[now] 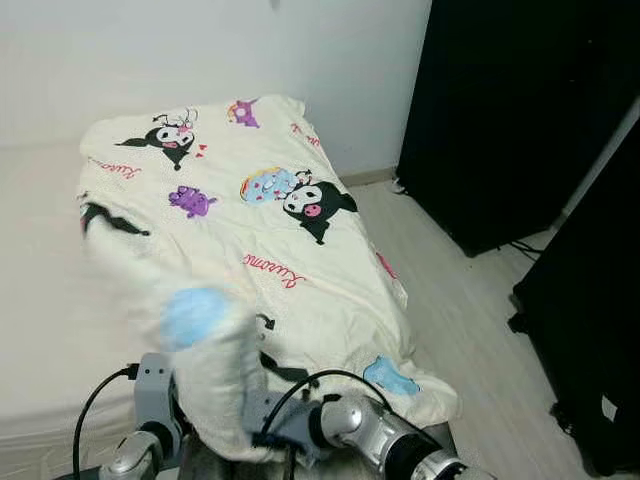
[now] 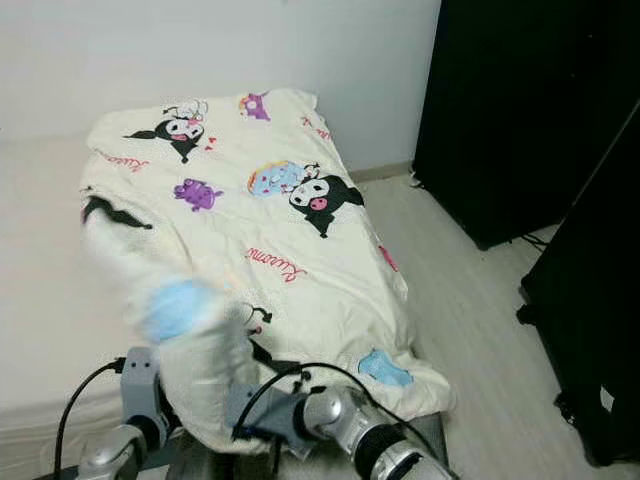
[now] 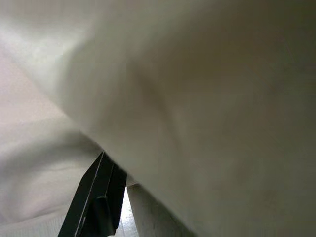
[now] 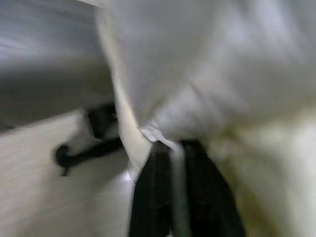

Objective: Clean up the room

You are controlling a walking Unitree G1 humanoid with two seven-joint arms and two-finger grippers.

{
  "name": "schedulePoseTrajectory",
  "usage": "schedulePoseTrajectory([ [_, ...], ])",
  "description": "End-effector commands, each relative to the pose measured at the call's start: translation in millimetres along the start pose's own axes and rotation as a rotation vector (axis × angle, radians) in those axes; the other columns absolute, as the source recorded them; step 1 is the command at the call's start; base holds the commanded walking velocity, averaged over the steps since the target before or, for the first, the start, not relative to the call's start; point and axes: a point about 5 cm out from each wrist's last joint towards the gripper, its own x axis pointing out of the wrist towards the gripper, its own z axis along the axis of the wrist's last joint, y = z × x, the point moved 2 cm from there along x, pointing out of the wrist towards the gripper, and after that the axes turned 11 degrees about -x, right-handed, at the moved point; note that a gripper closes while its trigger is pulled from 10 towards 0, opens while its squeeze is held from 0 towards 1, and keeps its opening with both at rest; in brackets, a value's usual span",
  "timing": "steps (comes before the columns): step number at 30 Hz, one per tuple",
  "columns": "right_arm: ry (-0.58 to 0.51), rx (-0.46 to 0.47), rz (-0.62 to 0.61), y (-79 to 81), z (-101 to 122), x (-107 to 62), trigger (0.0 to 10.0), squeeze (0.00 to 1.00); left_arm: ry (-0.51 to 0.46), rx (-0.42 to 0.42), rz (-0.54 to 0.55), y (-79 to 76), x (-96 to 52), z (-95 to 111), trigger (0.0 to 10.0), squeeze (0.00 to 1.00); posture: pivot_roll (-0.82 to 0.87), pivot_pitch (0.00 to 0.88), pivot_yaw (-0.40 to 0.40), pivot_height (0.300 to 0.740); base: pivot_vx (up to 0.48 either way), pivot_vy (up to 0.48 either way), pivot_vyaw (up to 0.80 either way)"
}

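Observation:
A cream blanket printed with cartoon figures lies spread over the bed and hangs off its near right corner. The near edge is bunched and raised in a blurred fold between my two arms. My left gripper is under that fold, shut on the cloth; one black finger shows and the rest is hidden by fabric. My right gripper is shut on the blanket's hem, the cloth pinched between both fingers, low at the bed's near corner beside my right arm.
A white wall runs behind the bed. A tall black cabinet stands at the right, and another black piece is nearer on the right. A strip of pale wooden floor lies between them and the bed, with cables by the cabinet.

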Motion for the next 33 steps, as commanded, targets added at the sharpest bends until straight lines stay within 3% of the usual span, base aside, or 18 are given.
schedulePoseTrajectory([
  [1, -0.003, 0.097, -0.096, -10.9, -5.6, -5.4, 10.0, 1.0, -0.067, 0.0, 0.039, 10.5, 1.3, 18.8, 10.0, 0.0, 0.11, 0.15, 0.012, 0.487, 0.0, 0.0, 0.0],
  [6, -0.04, 0.199, -0.176, -20.3, -11.7, -13.8, 10.0, 1.0, -0.106, 0.003, 0.092, 21.9, 1.4, 33.3, 10.0, 0.0, 0.11, 0.144, 0.007, 0.487, 0.0, 0.0, 0.0],
  [8, -0.09, 0.286, -0.212, -23.0, -16.5, -20.4, 10.0, 1.0, -0.147, 0.013, 0.155, 36.0, -0.6, 49.1, 10.0, 0.0, 0.11, 0.134, 0.006, 0.487, 0.0, 0.0, 0.0],
  [12, -0.14, 0.362, -0.248, -26.4, -19.8, -26.6, 10.0, 1.0, -0.18, 0.025, 0.206, 47.3, -3.2, 62.0, 10.0, 0.0, 0.11, 0.129, 0.004, 0.487, 0.0, 0.0, 0.0],
  [14, -0.228, 0.467, -0.275, -30.7, -21.3, -35.0, 10.0, 1.0, -0.209, 0.047, 0.256, 58.1, -6.2, 75.1, 10.0, 0.0, 0.11, 0.115, 0.003, 0.487, 0.0, 0.0, 0.0],
  [17, -0.265, 0.505, -0.282, -32.2, -21.4, -38.2, 10.0, 1.0, -0.217, 0.055, 0.275, 61.8, -7.3, 79.4, 10.0, 0.0, 0.11, 0.112, 0.003, 0.487, 0.0, 0.0, 0.0],
  [19, -0.348, 0.576, -0.253, -31.0, -20.7, -44.7, 10.0, 1.0, -0.214, 0.081, 0.338, 71.6, -10.9, 84.5, 10.0, 0.0, 0.1, 0.101, 0.001, 0.487, 0.0, 0.0, 0.0],
  [21, -0.348, 0.576, -0.253, -31.0, -20.7, -44.7, 10.0, 1.0, -0.214, 0.081, 0.338, 71.6, -10.9, 84.5, 10.0, 0.0, 0.1, 0.101, 0.001, 0.487, 0.0, 0.0, 0.0],
  [22, -0.381, 0.591, -0.222, -28.3, -19.6, -47.1, 10.0, 0.82, -0.202, 0.099, 0.367, 76.1, -12.8, 84.7, 10.0, 0.0, 0.09, 0.092, 0.003, 0.487, 0.0, 0.0, 0.0],
  [23, -0.414, 0.606, -0.19, -25.3, -17.8, -49.5, 10.0, 0.44, -0.181, 0.123, 0.405, 82.5, -16.0, 83.8, 10.0, 0.0, 0.09, 0.084, 0.006, 0.487, 0.0, 0.0, 0.0],
  [24, -0.414, 0.606, -0.19, -25.3, -17.8, -49.5, 10.0, 0.44, -0.181, 0.123, 0.405, 82.5, -16.0, 83.8, 10.0, 0.0, 0.09, 0.084, 0.006, 0.487, 0.0, 0.0, 0.0],
  [25, -0.447, 0.612, -0.148, -21.0, -14.9, -51.7, 10.0, 0.0, -0.162, 0.144, 0.448, 90.5, -20.6, 83.1, 10.0, 0.0, 0.08, 0.081, 0.007, 0.487, 0.0, 0.0, 0.0],
  [27, -0.484, 0.622, -0.111, -17.1, -11.4, -54.2, 10.0, 0.0, -0.14, 0.177, 0.5, 99.7, -26.4, 82.8, 10.0, 0.0, 0.08, 0.076, 0.007, 0.487, 0.0, 0.0, 0.0],
  [30, -0.608, 0.666, -0.039, -12.3, 0.3, -63.1, 10.0, 0.0, -0.122, 0.252, 0.653, 127.5, -45.8, 92.7, 10.0, 0.0, 0.08, 0.059, 0.009, 0.487, 0.0, 0.0, 0.0],
  [33, -0.659, 0.68, -0.007, -11.4, 5.5, -68.5, 10.0, 0.0, -0.146, 0.266, 0.743, 141.1, -56.3, 105.7, 10.0, 0.0, 0.08, 0.053, 0.012, 0.487, 0.0, 0.0, 0.0],
])
